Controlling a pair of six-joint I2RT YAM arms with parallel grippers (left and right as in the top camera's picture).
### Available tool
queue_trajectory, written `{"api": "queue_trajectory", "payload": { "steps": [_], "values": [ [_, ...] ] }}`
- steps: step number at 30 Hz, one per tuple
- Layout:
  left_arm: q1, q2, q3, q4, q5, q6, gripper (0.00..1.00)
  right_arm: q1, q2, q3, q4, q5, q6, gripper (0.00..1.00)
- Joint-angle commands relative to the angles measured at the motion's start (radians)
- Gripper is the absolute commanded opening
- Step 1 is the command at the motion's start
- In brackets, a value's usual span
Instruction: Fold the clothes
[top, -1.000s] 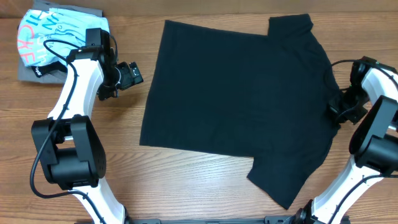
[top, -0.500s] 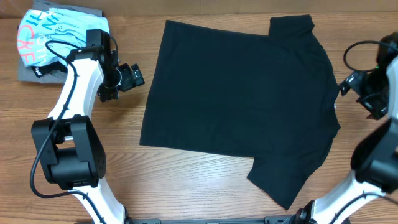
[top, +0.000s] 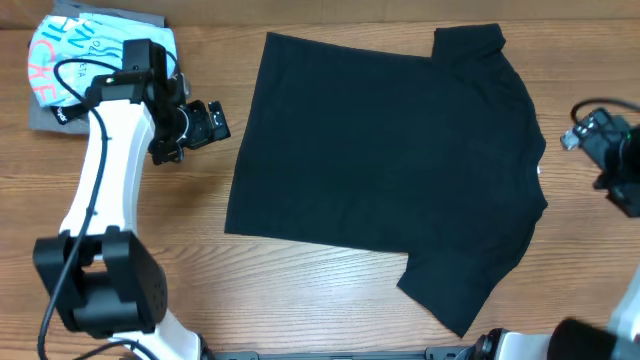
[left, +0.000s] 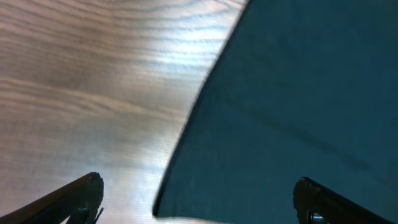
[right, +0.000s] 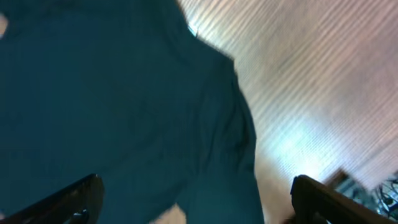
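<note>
Black T-shirt (top: 390, 170) is lying spread flat mid tabletop (top: 300, 300), neck twd the right. L tool (top: 216, 120) is hovering just off the hem, gaping wide, empty. R tool (top: 590, 132) is hanging near the neck, spread wide too, gripping nothing.

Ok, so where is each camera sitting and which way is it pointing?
Overhead: fixed above the table, looking straight down at the black T-shirt spread flat; both arms show, with the left gripper and the right gripper open.
Left wrist: low over the wood, facing the shirt's edge; its own fingertips show.
Right wrist: facing the shirt and the wood beside it; its own fingertips show.
Shared: all three views see the T-shirt.
</note>
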Motion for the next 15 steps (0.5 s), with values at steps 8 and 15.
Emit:
{"api": "queue_trajectory", "payload": {
  "steps": [8, 15],
  "values": [
    [-0.061, 0.024, -0.086, -0.014, -0.049, 0.004, 1.0, 0.235, -0.161, -0.331, 0.054, -0.137, 0.027, 1.0],
    [-0.058, 0.024, -0.121, -0.013, -0.146, -0.045, 1.0, 0.362, -0.292, -0.592, 0.091, -0.14, 0.125, 1.0]
  ]
}}
